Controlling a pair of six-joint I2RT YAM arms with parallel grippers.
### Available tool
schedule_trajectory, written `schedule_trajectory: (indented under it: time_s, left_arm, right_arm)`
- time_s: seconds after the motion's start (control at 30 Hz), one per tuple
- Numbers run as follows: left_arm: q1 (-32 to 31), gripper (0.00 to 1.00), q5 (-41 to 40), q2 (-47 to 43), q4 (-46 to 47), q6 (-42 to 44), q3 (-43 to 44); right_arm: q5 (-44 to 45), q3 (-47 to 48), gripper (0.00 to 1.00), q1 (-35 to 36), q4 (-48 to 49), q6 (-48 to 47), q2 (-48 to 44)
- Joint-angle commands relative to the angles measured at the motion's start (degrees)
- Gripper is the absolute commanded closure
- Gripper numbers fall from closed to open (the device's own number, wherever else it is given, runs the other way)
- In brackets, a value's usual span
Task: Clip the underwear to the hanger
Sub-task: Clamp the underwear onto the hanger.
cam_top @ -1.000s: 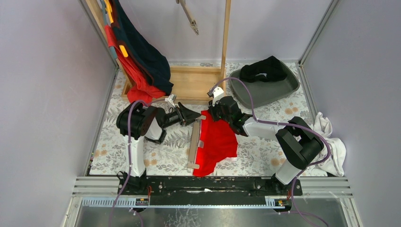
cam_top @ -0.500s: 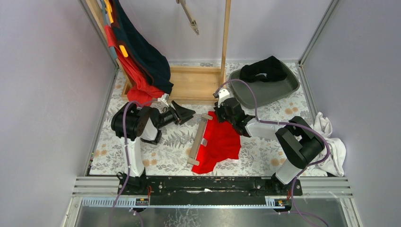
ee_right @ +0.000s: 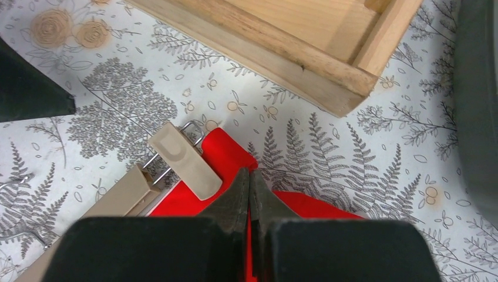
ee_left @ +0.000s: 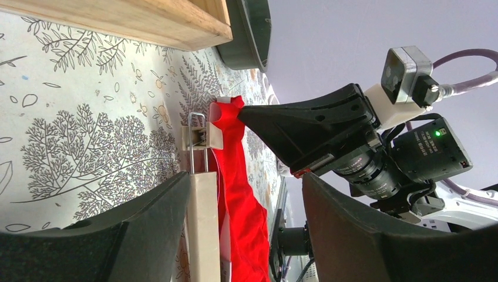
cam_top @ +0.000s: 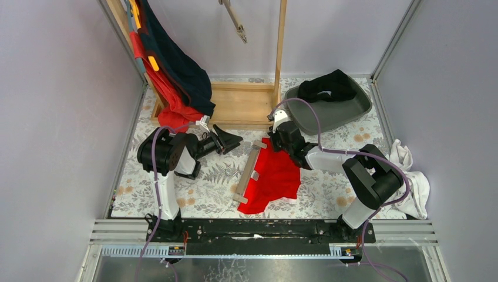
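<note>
floral table cover [cam_top: 205, 188], wooden rack base [cam_top: 241, 103] at the far side. red underwear [cam_top: 275, 176] lies flat mid-table, its left edge along the hanger [cam_top: 245, 175]. right gripper [cam_top: 277, 143] is pinched closed on the cloth's far corner, just beside the far clip [ee_right: 183, 160]. left gripper [cam_top: 234, 140] hovers left of that clip, jaws spread wide, holding nothing. can't tell whether the clip has bitten the fabric. you'd do well to hold the corner taut with the right, squeeze the clip squarely with the left, and feed cloth deep before releasing.
</note>
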Motion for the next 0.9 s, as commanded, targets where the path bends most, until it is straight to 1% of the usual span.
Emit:
schedule_trajectory:
  time_s: [0.0, 0.13, 0.17, 0.2, 0.23, 0.27, 0.3, 0.4, 0.43, 0.53, 0.87]
  left_arm:
    - [0.0, 0.31, -0.19, -0.91, 0.5, 2.06, -0.33]
    - [0.04, 0.31, -0.61, -2.07, -2.13, 3.78, -0.17]
    - [0.02, 0.31, -0.81, -2.17, -2.61, 4.1, -0.08]
    - [0.06, 0.31, -0.89, -2.34, -2.99, 4.3, -0.02]
    - [0.02, 0.31, -0.9, -2.32, -3.09, 4.36, -0.04]
    - [0.04, 0.31, -0.85, -2.4, -3.11, 4.37, -0.1]
    - [0.06, 0.31, -0.89, -2.41, -3.07, 4.32, -0.07]
    - [0.11, 0.31, -0.79, -2.55, -2.98, 4.29, -0.19]
    - [0.11, 0.31, -0.81, -2.56, -2.95, 4.33, -0.17]
    - [0.25, 0.31, -0.67, -2.48, -2.88, 4.28, -0.17]
    - [0.71, 0.31, -0.39, -2.39, -2.23, 4.02, -0.53]
  right_arm:
    - [3.6, 0.78, 1.0, -1.71, -1.32, 0.43, -1.02]
    - [3.22, 0.49, 1.0, -2.66, -2.65, 1.23, -1.03]
    - [3.12, 0.72, 0.95, -2.74, -2.96, 1.35, -0.76]
    - [2.64, 1.15, 0.84, -2.74, -3.32, 1.33, -0.47]
    - [2.11, 1.49, 0.71, -2.75, -3.49, 1.29, -0.34]
    - [1.45, 1.8, 0.55, -2.76, -3.6, 1.24, -0.16]
    - [0.87, 2.1, 0.46, -2.81, -3.54, 1.19, -0.05]
    - [-0.98, 3.05, 0.36, -3.01, -3.68, 1.02, 0.19]
    - [-1.54, 3.8, 0.35, -3.2, -4.28, 0.9, 0.24]
    - [-2.69, 6.4, 0.34, -3.58, -6.58, 0.43, 3.31]
    - [-6.21, 11.48, 0.35, -6.44, -8.11, 1.95, 9.78]
